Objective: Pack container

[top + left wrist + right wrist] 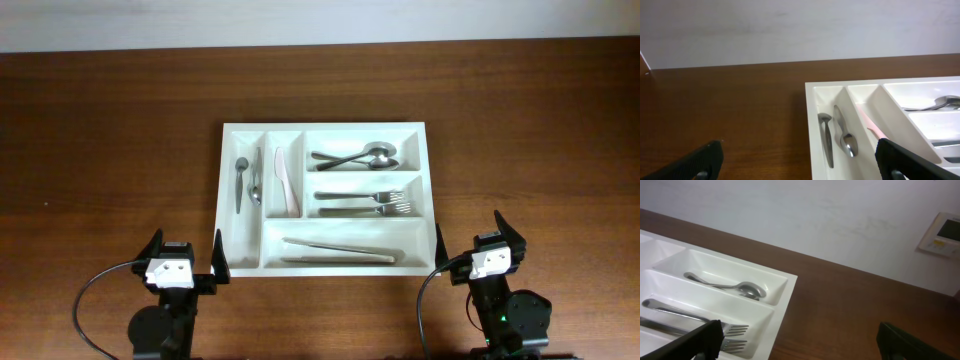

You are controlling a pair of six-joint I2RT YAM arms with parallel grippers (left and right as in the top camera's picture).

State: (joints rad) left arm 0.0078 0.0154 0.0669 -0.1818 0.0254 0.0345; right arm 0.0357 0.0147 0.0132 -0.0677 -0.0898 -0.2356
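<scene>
The white container [228, 200] lies in the middle of the table, also in the left wrist view [812, 125] and the right wrist view [785, 287]. Small spoons [239, 180] lie in its left narrow slot and a pink knife [285, 185] in the second. Spoons [365, 157], forks [365, 202] and long pale utensils [340, 250] fill the three wide compartments. My left gripper [186, 256] is open and empty, just off the tray's near left corner. My right gripper [468, 238] is open and empty, off its near right corner.
The brown wooden table [110, 150] runs out on all sides of the tray. A white wall [790, 30] stands behind the table's far edge. A small wall panel [942, 232] hangs at the right.
</scene>
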